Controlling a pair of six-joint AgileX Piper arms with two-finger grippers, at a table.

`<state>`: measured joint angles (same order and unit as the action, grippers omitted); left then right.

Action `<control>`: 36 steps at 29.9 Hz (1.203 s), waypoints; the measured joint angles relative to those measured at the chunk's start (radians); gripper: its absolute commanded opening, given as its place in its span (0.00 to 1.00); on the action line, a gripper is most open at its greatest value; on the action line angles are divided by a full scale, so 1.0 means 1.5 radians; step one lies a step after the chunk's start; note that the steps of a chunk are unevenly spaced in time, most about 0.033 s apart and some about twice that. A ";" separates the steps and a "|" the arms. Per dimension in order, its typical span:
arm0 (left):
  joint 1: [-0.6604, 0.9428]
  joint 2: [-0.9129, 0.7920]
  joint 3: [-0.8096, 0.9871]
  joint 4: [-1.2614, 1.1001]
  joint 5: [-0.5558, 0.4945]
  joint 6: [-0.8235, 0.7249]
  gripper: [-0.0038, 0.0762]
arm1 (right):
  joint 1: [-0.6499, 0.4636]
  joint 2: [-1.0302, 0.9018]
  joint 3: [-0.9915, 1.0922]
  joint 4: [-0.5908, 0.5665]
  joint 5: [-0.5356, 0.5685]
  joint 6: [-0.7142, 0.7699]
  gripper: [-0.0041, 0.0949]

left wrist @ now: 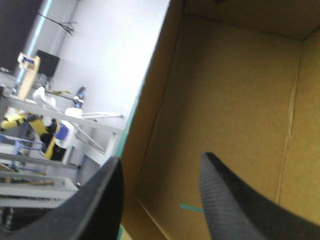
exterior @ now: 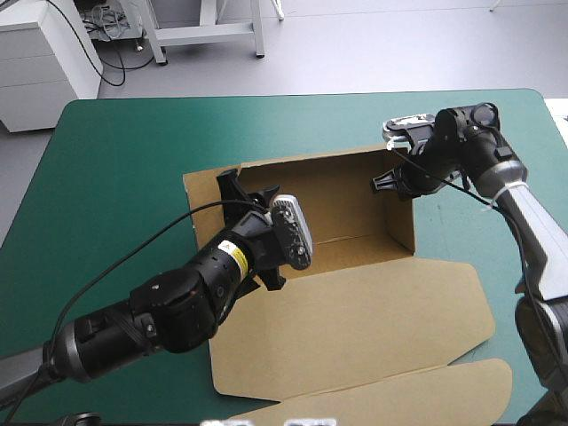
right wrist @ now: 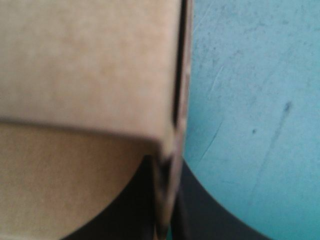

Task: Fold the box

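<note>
Brown board fills the middle of my teal-green cover: the box sits there as an open tray. Its far wall and right wall stand up, and its lid lies flat toward the table's near edge. Past the lid, right at that near edge, lies a further strip of brown board; I cannot tell whether it is part of the same sheet. My left gripper is at the tray's left side, reaching in from the near left. In my left wrist view its jaws are wide apart and are above the tray. One black finger shows to the left of a brown wall and the other to the right, against the tray's floor. The wall shows close by the left finger, and I cannot tell whether they touch. A thin sliver of teal-green shows at the floor ahead of the right finger. My right gripper is at the upper far end of the right wall, near the corner it makes with the far wall. In my right wrist view those jaws are all but closed, with the wall's edge pinched between them. The board spreads away on the inner side, and bare cover shows on the outer side. The two grippers are well apart, one at each end of the tray.
</note>
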<state>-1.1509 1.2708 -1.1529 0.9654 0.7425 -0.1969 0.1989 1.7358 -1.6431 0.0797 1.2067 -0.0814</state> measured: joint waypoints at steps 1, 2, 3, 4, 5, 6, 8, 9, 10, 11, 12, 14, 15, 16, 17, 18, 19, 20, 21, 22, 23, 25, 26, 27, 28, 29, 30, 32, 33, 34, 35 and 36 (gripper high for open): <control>0.024 0.000 -0.005 -0.039 0.001 0.023 0.33 | 0.000 0.019 -0.023 -0.001 0.003 0.001 0.03; 0.052 0.000 -0.008 -0.070 0.002 0.041 0.30 | 0.000 0.031 -0.036 -0.002 0.003 0.001 0.03; 0.083 0.000 -0.012 -0.109 0.003 0.062 0.25 | 0.000 0.046 -0.051 -0.002 0.000 0.002 0.03; 0.116 0.000 -0.015 -0.148 0.006 0.080 0.22 | 0.000 0.060 -0.063 -0.002 -0.006 0.003 0.03; 0.143 0.000 -0.016 -0.174 0.007 0.090 0.18 | 0.000 0.073 -0.072 -0.002 -0.014 0.004 0.03; 0.176 0.000 -0.017 -0.205 0.007 0.098 0.15 | 0.000 0.082 -0.078 -0.002 -0.021 0.005 0.03; 0.230 -0.001 -0.017 -0.256 0.007 0.105 0.08 | 0.000 0.102 -0.086 -0.003 -0.042 0.007 0.03; 0.257 -0.003 -0.017 -0.285 0.007 0.106 0.06 | 0.000 0.111 -0.088 -0.003 -0.054 0.008 0.03; 0.280 -0.007 -0.017 -0.315 0.007 0.108 0.04 | 0.000 0.119 -0.090 -0.003 -0.065 0.008 0.03; 0.295 -0.012 -0.015 -0.344 0.007 0.109 0.04 | 0.000 0.126 -0.090 -0.003 -0.073 0.009 0.03; 0.312 -0.021 -0.011 -0.369 0.007 0.109 0.04 | 0.000 0.133 -0.091 -0.003 -0.083 0.010 0.03; 0.333 -0.046 0.005 -0.402 0.006 0.110 0.04 | 0.000 0.146 -0.092 -0.003 -0.102 0.010 0.03; 0.339 -0.065 0.021 -0.415 0.004 0.110 0.04 | 0.000 0.153 -0.092 -0.004 -0.108 0.010 0.03; 0.342 -0.088 0.040 -0.424 -0.001 0.110 0.04 | 0.000 0.159 -0.092 -0.006 -0.109 0.010 0.03; 0.344 -0.109 0.063 -0.431 -0.007 0.108 0.04 | 0.000 0.164 -0.092 -0.008 -0.106 0.010 0.03; 0.344 -0.137 0.090 -0.436 -0.016 0.104 0.04 | 0.000 0.170 -0.092 -0.010 -0.105 0.010 0.03; 0.344 -0.168 0.120 -0.438 -0.025 0.097 0.04 | 0.000 0.171 -0.093 -0.010 -0.103 0.010 0.03; 0.344 -0.201 0.145 -0.441 -0.034 0.087 0.04 | 0.000 0.172 -0.093 -0.010 -0.103 0.010 0.03; 0.344 -0.236 0.178 -0.443 -0.043 0.078 0.04 | 0.002 0.172 -0.095 -0.014 -0.102 0.010 0.03; 0.344 -0.272 0.210 -0.444 -0.048 0.070 0.04 | 0.006 0.172 -0.095 -0.018 -0.101 0.010 0.03; 0.344 -0.309 0.242 -0.446 -0.051 0.060 0.04 | 0.010 0.172 -0.095 -0.025 -0.101 0.010 0.03; 0.344 -0.378 0.297 -0.449 -0.052 0.046 0.04 | 0.020 0.172 -0.096 -0.044 -0.101 0.011 0.03; 0.344 -0.416 0.325 -0.452 -0.052 0.038 0.04 | 0.026 0.172 -0.096 -0.053 -0.100 0.012 0.03; 0.344 -0.445 0.350 -0.454 -0.052 0.034 0.04 | 0.030 0.172 -0.096 -0.065 -0.100 0.015 0.03; 0.344 -0.481 0.372 -0.457 -0.052 0.031 0.04 | 0.035 0.172 -0.096 -0.075 -0.100 0.016 0.03; 0.344 -0.514 0.391 -0.463 -0.050 0.029 0.04 | 0.039 0.172 -0.096 -0.082 -0.100 0.017 0.03; 0.344 -0.544 0.405 -0.467 -0.048 0.027 0.04 | 0.041 0.172 -0.096 -0.086 -0.099 0.018 0.03; 0.344 -0.597 0.432 -0.472 -0.040 0.025 0.04 | 0.042 0.172 -0.096 -0.088 -0.099 0.020 0.03; 0.344 -0.615 0.440 -0.473 -0.034 0.025 0.04 | 0.042 0.172 -0.096 -0.088 -0.099 0.020 0.03; 0.344 -0.635 0.448 -0.478 -0.025 0.024 0.04 | 0.042 0.172 -0.096 -0.088 -0.099 0.021 0.03; 0.344 -0.653 0.455 -0.484 -0.014 0.024 0.04 | 0.042 0.172 -0.096 -0.089 -0.099 0.021 0.03; 0.344 -0.666 0.461 -0.488 -0.006 0.024 0.04 | 0.042 0.172 -0.096 -0.089 -0.099 0.021 0.03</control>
<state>-0.6348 0.2711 -0.4621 0.2329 0.7332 -0.1611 0.2624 1.9941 -1.7878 -0.0544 1.0579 -0.0500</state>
